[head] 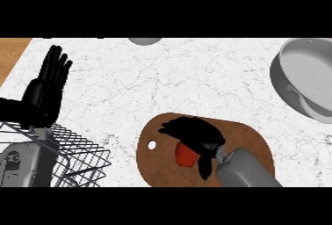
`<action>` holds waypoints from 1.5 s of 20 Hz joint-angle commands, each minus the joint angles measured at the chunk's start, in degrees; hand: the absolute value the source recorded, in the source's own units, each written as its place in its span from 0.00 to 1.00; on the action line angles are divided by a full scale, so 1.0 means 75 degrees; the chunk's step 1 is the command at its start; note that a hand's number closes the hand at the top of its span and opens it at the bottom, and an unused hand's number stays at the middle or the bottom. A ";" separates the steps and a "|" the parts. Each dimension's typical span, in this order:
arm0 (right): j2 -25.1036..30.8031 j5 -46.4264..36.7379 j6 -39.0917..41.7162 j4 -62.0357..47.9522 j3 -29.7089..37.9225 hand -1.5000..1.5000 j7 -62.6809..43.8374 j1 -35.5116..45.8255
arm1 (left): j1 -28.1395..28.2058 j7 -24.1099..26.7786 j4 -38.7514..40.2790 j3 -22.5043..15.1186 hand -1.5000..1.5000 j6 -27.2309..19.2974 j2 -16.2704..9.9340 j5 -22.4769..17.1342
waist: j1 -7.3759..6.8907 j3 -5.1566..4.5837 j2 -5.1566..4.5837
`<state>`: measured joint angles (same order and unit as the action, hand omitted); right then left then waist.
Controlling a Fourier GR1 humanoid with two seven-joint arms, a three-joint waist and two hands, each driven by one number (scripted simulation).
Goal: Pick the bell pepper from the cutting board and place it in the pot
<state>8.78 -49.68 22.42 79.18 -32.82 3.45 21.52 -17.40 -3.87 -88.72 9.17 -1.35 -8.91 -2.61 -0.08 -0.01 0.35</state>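
A red bell pepper lies on the brown oval cutting board near the counter's front. My right hand is over it, fingers stretched out to the left above it, so only a red patch shows beneath the palm. The thumb points down to the right of the pepper. The grey pot stands at the far right, open side up and cut off by the view's edge. My left hand rests open at the left, fingers straight and pointing away.
A wire basket stands at the lower left beside my left forearm. A grey round object peeks in at the top edge. White marble counter stretches between the board and pot; a wooden strip borders the far left.
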 commanded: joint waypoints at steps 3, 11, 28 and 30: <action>-0.0325 -0.0552 -0.0743 -0.0290 -0.0612 1.00 0.1038 -0.0190 | 0.0081 -0.0144 -0.0129 -0.0053 0.50 -0.0228 0.0264 -0.0015 | -0.0016 0.0004 -0.0046; -0.0693 -0.1213 -0.0889 -0.0239 -0.0626 1.00 0.0987 -0.0465 | -0.0116 0.0138 0.0428 0.0139 0.50 -0.0072 0.0122 -0.0116 | 0.0034 0.0001 -0.0051; -0.1163 -0.2082 -0.2806 0.0282 0.1801 1.00 -0.4482 0.1036 | 0.0186 -0.0038 -0.0179 -0.0133 0.50 -0.0028 0.0193 -0.0160 | -0.0305 -0.0006 -0.0063; -0.1166 -0.2776 -0.3028 0.0096 0.2048 1.00 -0.5210 0.1639 | -0.0071 -0.0193 -0.0076 -0.0119 0.50 -0.0178 0.0244 -0.0139 | -0.0191 -0.0010 -0.0064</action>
<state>0.57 -65.92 4.09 81.81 -20.88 -23.97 27.98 -18.52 -5.06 -89.82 8.50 -1.31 -9.17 -3.30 -1.50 0.33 -0.08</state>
